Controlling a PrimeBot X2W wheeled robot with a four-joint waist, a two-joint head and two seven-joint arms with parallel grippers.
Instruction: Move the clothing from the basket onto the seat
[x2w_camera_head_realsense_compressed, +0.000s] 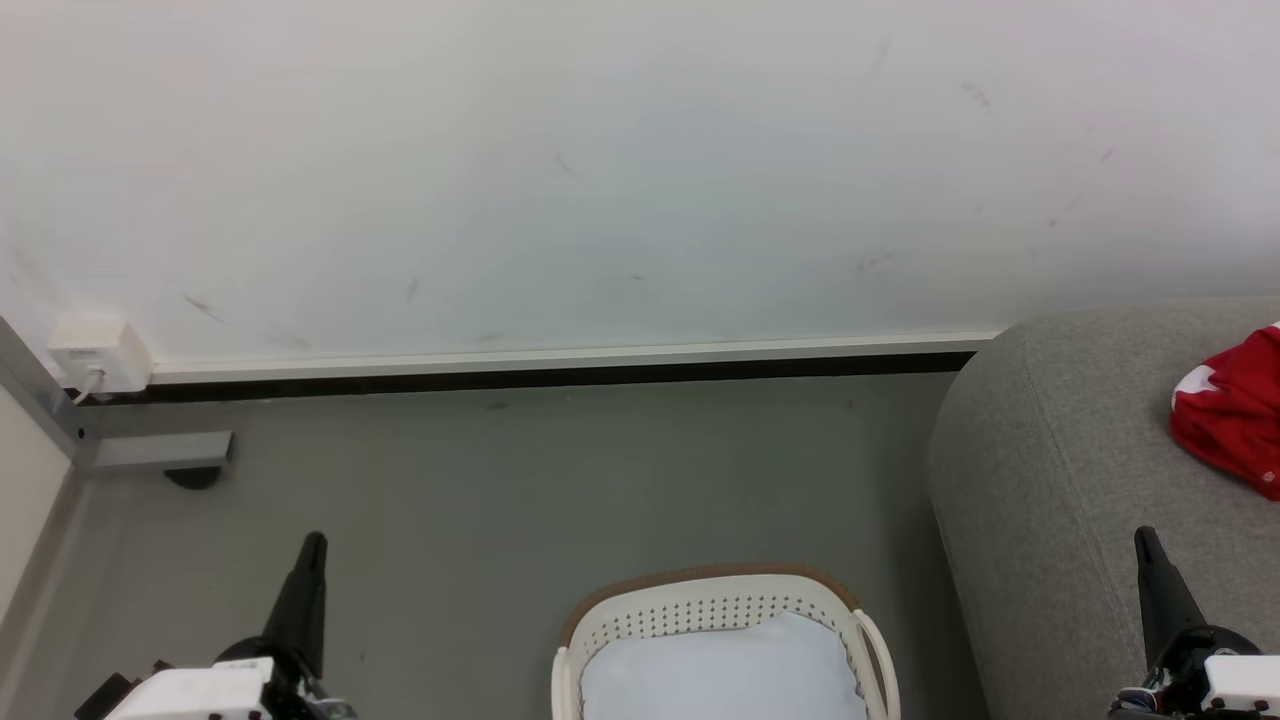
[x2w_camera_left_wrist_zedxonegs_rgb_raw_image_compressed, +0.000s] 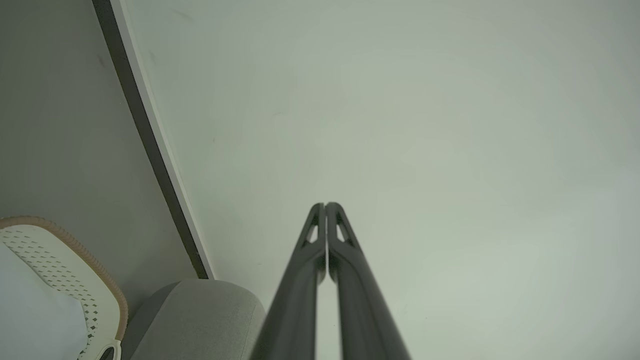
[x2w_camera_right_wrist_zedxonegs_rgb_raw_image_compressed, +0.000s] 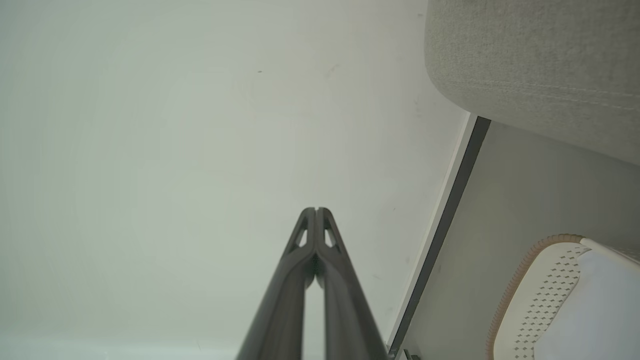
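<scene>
Matte floor (x2w_camera_head_realsense_compressed: 500, 480), perforated oval basket (x2w_camera_head_realsense_compressed: 700, 610), rounded fabric seat (x2w_camera_head_realsense_compressed: 1050, 450)

1 basket (x2w_camera_head_realsense_compressed: 700, 578), 1 pad (x2w_camera_head_realsense_compressed: 720, 670), 1 sofa (x2w_camera_head_realsense_compressed: 1050, 460), 1 garment (x2w_camera_head_realsense_compressed: 1235, 415), 2 grippers (x2w_camera_head_realsense_compressed: 314, 541) (x2w_camera_head_realsense_compressed: 1143, 535).

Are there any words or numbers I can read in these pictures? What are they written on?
No words, numbers or signs can be read anywhere.
red clothing on the seat: white patches show, but no letters can be made out.
basket: no label or brand to see.
white wall box: no print that can be read.
</scene>
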